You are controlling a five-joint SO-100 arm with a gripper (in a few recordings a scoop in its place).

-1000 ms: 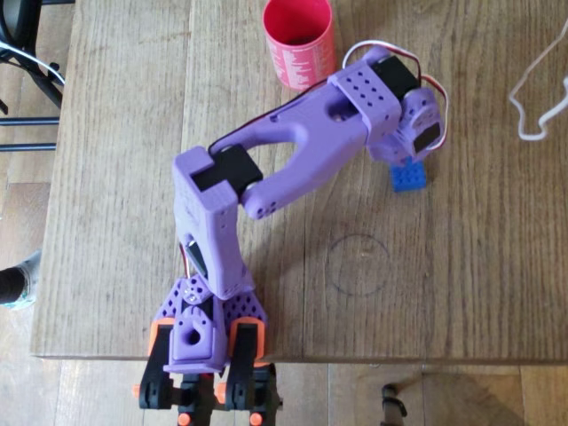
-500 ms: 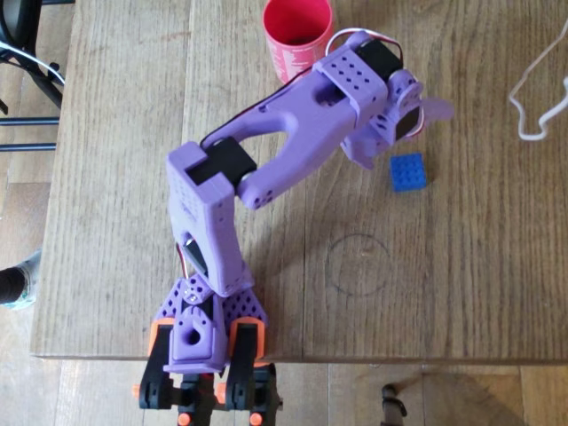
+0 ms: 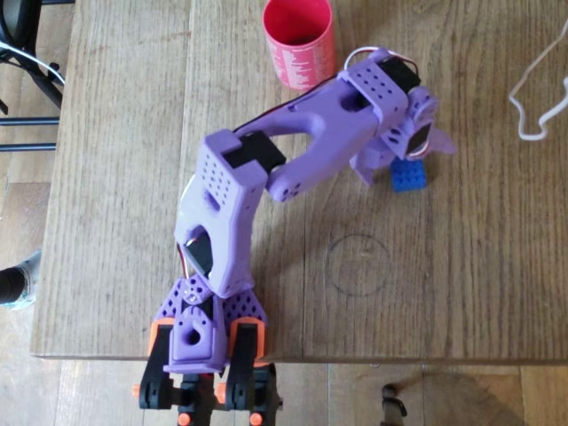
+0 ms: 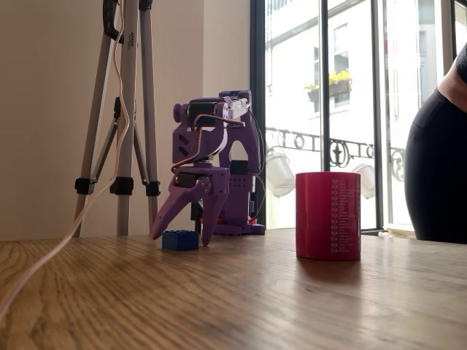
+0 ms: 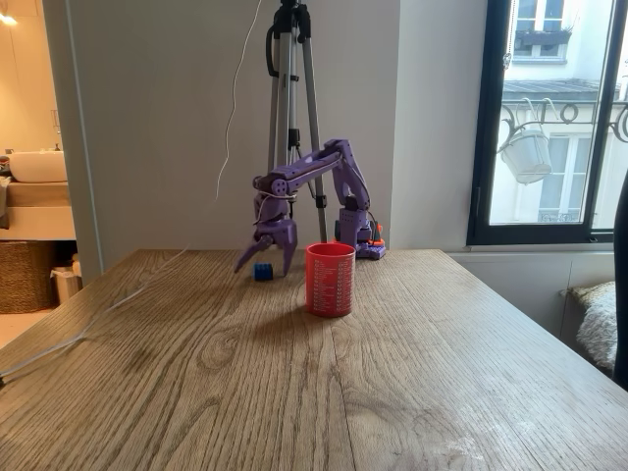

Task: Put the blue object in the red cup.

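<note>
purple gripper (image 4: 181, 235) spread wide over blue brick (image 4: 179, 240) on wooden table (image 4: 241, 299).
straddling the brick, one finger tip on each side, brick flat on the wood between them; red cup (image 4: 327, 215) upright well to the right in a fixed view, mouth open.

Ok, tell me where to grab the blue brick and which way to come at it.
Come straight down from above and pinch two opposite flat side walls. The blue brick lies flat on the table, low and square with studs up, so only its sides offer grip. The gripper already hangs open with a finger on either side of it. The red cup stands well apart and should not obstruct.
</note>
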